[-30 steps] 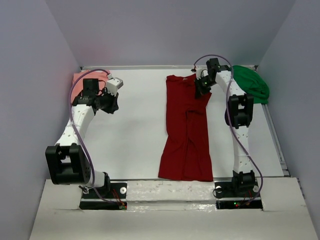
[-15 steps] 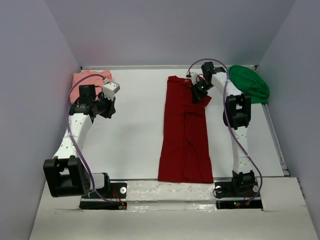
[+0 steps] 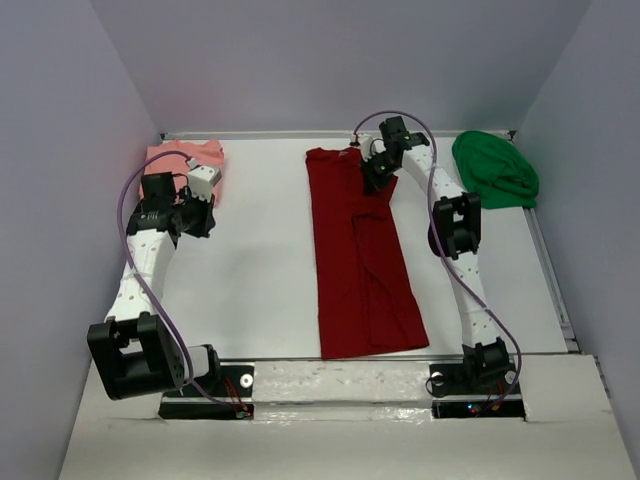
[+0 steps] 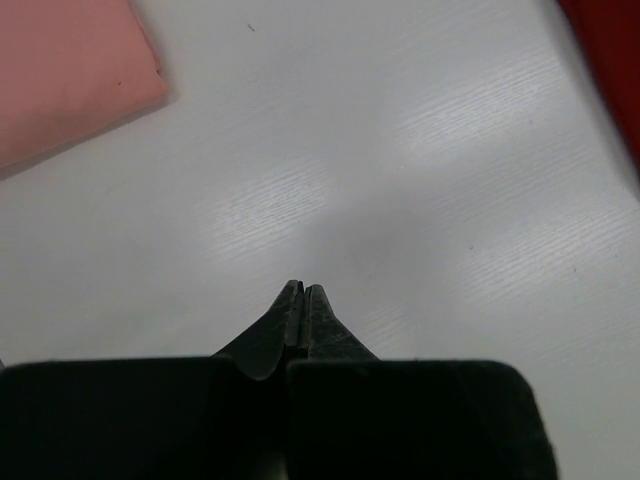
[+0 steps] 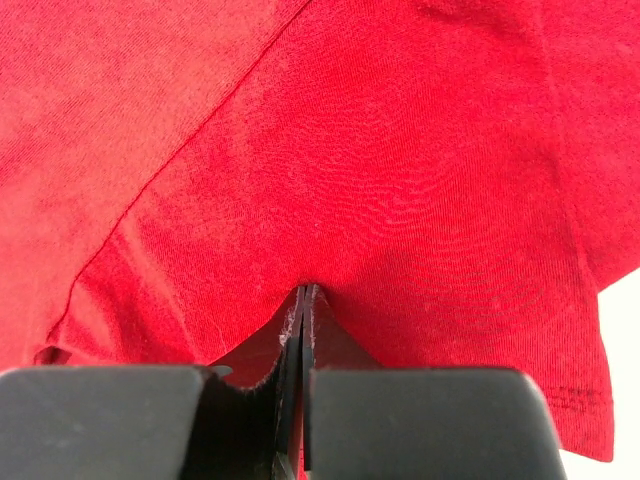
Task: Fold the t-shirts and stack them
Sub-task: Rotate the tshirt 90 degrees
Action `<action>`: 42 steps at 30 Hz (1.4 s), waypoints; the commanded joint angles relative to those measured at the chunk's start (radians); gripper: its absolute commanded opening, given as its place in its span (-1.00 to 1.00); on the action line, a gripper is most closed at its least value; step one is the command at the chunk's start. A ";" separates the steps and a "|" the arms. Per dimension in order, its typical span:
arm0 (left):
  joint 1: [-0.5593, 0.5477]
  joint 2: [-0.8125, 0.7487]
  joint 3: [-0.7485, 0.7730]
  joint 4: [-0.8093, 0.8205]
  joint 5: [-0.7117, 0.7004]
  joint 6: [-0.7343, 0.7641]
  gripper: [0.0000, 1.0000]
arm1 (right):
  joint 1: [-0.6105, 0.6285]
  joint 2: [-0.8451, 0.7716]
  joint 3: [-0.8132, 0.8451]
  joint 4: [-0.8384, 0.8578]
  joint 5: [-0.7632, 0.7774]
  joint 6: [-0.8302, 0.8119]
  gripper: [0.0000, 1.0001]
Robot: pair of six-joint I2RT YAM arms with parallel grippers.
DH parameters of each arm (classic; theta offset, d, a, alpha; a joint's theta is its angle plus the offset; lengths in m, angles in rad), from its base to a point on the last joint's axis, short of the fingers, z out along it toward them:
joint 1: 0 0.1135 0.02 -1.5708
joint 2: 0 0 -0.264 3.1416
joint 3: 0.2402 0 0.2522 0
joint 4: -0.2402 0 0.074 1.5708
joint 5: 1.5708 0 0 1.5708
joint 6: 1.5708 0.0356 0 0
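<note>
White table (image 3: 262,255) between three plain pale lilac walls (image 3: 340,60)

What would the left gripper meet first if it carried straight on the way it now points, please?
Most likely bare table: the shut left gripper points at white surface between the salmon-pink t-shirt and the dark red t-shirt, touching neither. How far above the surface it hangs is unclear.

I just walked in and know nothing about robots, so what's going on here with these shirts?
Two robot arms are folding and stacking t-shirts. The right gripper is pinched shut on the dark red shirt near its far end; that shirt lies partly folded lengthwise mid-table. The left gripper is shut on nothing, over bare table near the folded salmon-pink shirt in the far left corner. The green shirt sits bunched in the far right corner.
</note>
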State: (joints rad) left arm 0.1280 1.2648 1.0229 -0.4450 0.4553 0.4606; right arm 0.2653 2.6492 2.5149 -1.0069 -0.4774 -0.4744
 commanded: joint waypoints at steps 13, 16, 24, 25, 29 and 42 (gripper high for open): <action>0.067 -0.042 -0.023 0.017 0.029 -0.017 -1.00 | 0.009 0.066 0.151 0.407 0.192 0.034 -1.00; 0.073 -0.065 -0.041 0.034 0.045 -0.020 -1.00 | 0.018 -0.004 0.087 0.422 0.186 0.031 -1.00; 0.074 -0.076 -0.023 0.048 0.117 -0.033 -1.00 | 0.018 -0.323 -0.211 0.406 0.160 0.002 -1.00; 0.073 -0.073 -0.020 0.052 0.162 -0.033 -1.00 | 0.018 -0.354 -0.234 0.377 0.160 -0.003 -1.00; 0.049 -0.006 0.025 0.054 0.233 -0.043 -1.00 | 0.018 -0.530 -0.385 0.330 0.200 -0.006 -1.00; -0.480 0.557 0.547 -0.006 0.194 -0.008 -1.00 | 0.009 -0.972 -1.071 0.301 0.287 0.026 -1.00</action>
State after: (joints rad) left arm -0.2550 1.7195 1.4563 -0.4419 0.6281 0.4450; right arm 0.2764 1.7016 1.5711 -0.6712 -0.2050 -0.4786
